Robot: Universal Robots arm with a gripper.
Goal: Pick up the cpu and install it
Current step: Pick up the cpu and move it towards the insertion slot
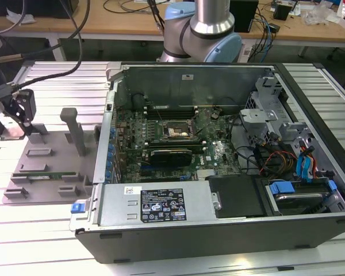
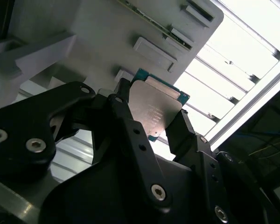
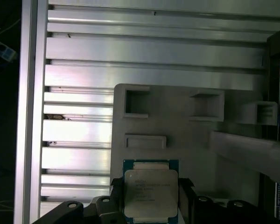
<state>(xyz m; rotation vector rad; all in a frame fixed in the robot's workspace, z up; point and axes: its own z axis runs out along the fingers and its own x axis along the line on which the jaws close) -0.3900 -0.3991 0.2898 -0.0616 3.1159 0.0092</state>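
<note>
The cpu (image 2: 155, 108) is a flat square chip with a silver top and a green rim. My gripper (image 2: 151, 125) is shut on it, one black finger (image 2: 123, 114) on each side. In the first wrist view the cpu (image 3: 150, 189) sits between the fingers (image 3: 186, 193) of my gripper (image 3: 150, 201), over the grey fixture plate (image 3: 177, 130). In the exterior view my gripper (image 1: 17, 118) is at the far left, over the fixture's back corner and well away from the open motherboard socket (image 1: 178, 131) inside the case.
An open computer case (image 1: 218, 218) fills the middle and the exterior view's right, with cables and drive bays (image 1: 293, 167). The grey fixture (image 1: 46, 167) carries a green memory stick (image 1: 46, 175) and an upright post (image 1: 75, 129). The table is of slatted aluminium (image 3: 84, 51).
</note>
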